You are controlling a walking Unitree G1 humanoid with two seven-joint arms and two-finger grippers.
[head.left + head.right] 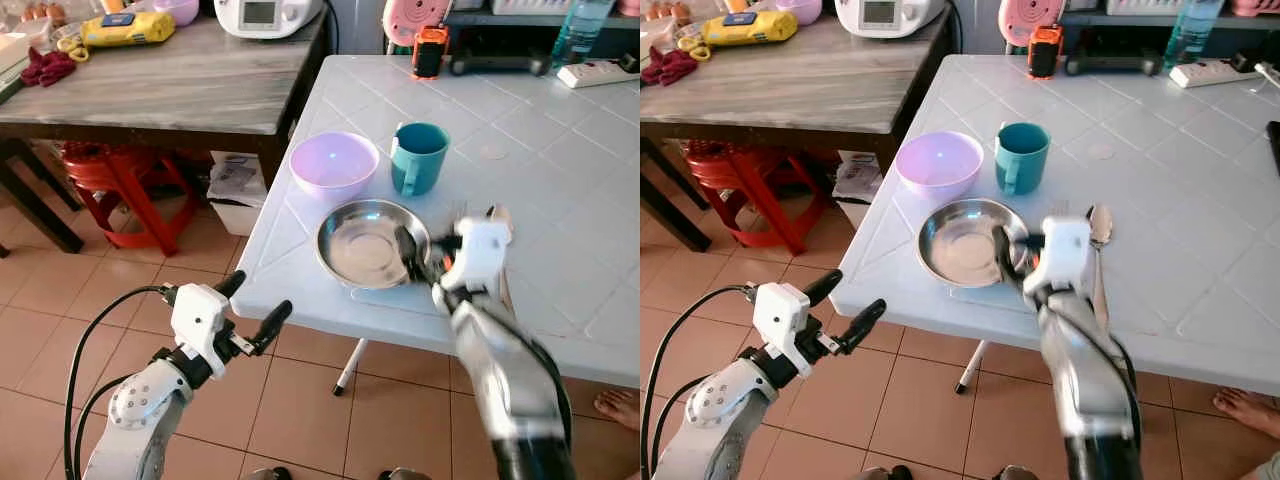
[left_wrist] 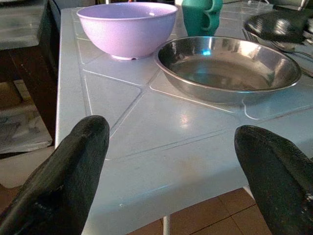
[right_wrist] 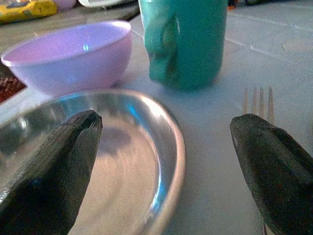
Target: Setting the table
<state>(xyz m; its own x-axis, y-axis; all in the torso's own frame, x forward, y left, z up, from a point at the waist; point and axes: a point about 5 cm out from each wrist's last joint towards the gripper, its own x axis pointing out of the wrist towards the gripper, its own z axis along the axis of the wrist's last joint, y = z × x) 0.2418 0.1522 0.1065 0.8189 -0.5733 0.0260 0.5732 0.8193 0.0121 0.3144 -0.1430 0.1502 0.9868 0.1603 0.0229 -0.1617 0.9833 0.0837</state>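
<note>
Black fingers of the right gripper stand spread, one over the steel plate near the white table's front edge, the other beside the fork and spoon, whose long axes run from front edge toward the back, heads pointing away. Behind the plate stand the purple bowl and teal mug. Off the table's front-left corner, the left gripper hangs with fingers apart.
</note>
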